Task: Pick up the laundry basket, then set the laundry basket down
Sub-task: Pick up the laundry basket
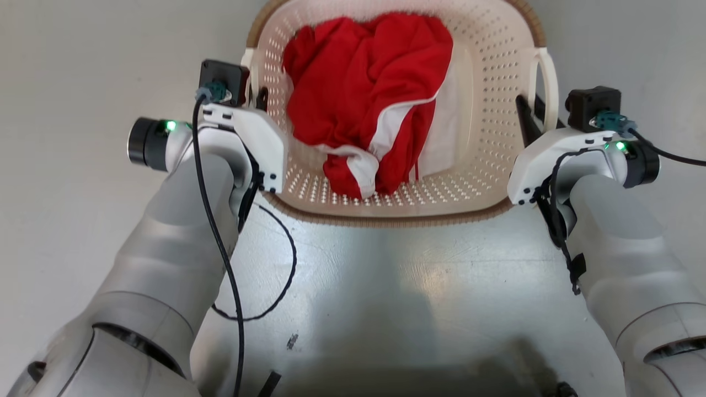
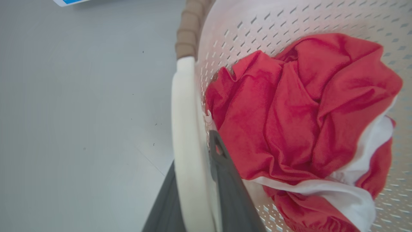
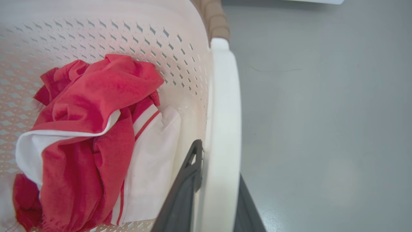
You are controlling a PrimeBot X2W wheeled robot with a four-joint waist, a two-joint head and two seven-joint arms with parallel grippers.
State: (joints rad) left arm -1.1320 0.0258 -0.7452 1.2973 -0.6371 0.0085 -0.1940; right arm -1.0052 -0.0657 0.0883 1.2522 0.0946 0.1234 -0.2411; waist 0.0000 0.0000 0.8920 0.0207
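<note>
The laundry basket (image 1: 485, 110) is cream-white and perforated, with a brown woven-look rim, and sits straight ahead of me on the grey floor. My left gripper (image 1: 259, 96) is at its left loop handle (image 1: 251, 60). In the left wrist view the white handle (image 2: 185, 112) runs between the two dark fingers of my left gripper (image 2: 193, 154), which is shut on it. My right gripper (image 1: 529, 113) clasps the right handle (image 1: 546, 82) the same way. In the right wrist view one finger of the right gripper (image 3: 219, 161) lies on each side of that handle (image 3: 223, 96).
Crumpled red and white clothes (image 1: 364, 94) lie inside the basket. A black cable (image 1: 287, 264) loops down from my left forearm over the shiny grey floor (image 1: 386, 298). A white and blue object (image 2: 69, 1) lies at the far edge of the floor.
</note>
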